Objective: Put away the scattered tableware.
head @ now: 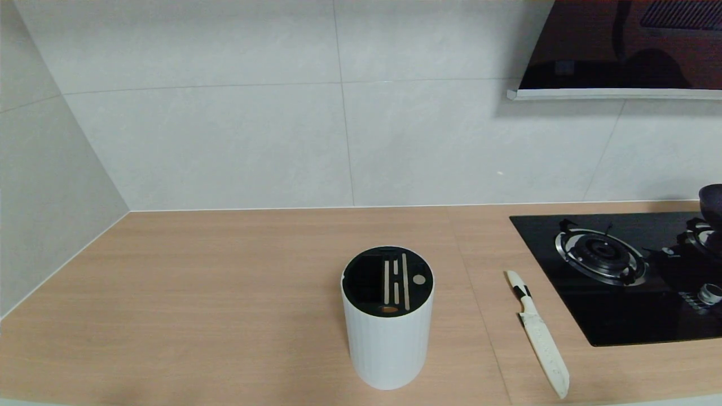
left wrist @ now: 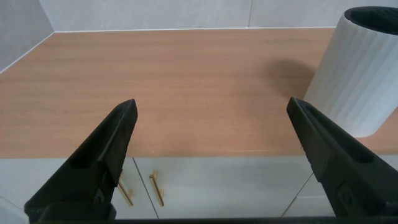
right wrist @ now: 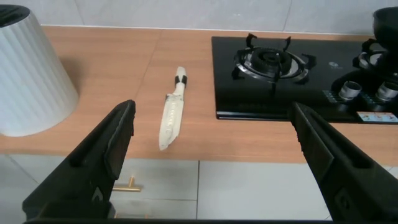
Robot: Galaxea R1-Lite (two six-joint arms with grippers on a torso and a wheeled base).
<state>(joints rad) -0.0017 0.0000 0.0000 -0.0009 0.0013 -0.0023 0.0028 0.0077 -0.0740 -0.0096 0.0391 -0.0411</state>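
Note:
A white ribbed cylindrical holder (head: 388, 321) with a black slotted top stands near the wooden counter's front edge; its side also appears in the left wrist view (left wrist: 360, 68) and the right wrist view (right wrist: 28, 71). A white knife (head: 537, 331) with a black band on its handle lies flat on the counter between the holder and the stove, blade toward the front edge, also seen in the right wrist view (right wrist: 173, 109). My left gripper (left wrist: 211, 134) hangs open in front of the counter edge, left of the holder. My right gripper (right wrist: 211, 134) is open before the counter edge, short of the knife.
A black gas stove (head: 626, 270) takes up the counter's right side, with burners and knobs (right wrist: 348, 92). A dark pot (head: 712, 203) sits at its far right. Tiled walls close the back and left. Cabinet doors with brass handles (left wrist: 155, 186) lie below the counter edge.

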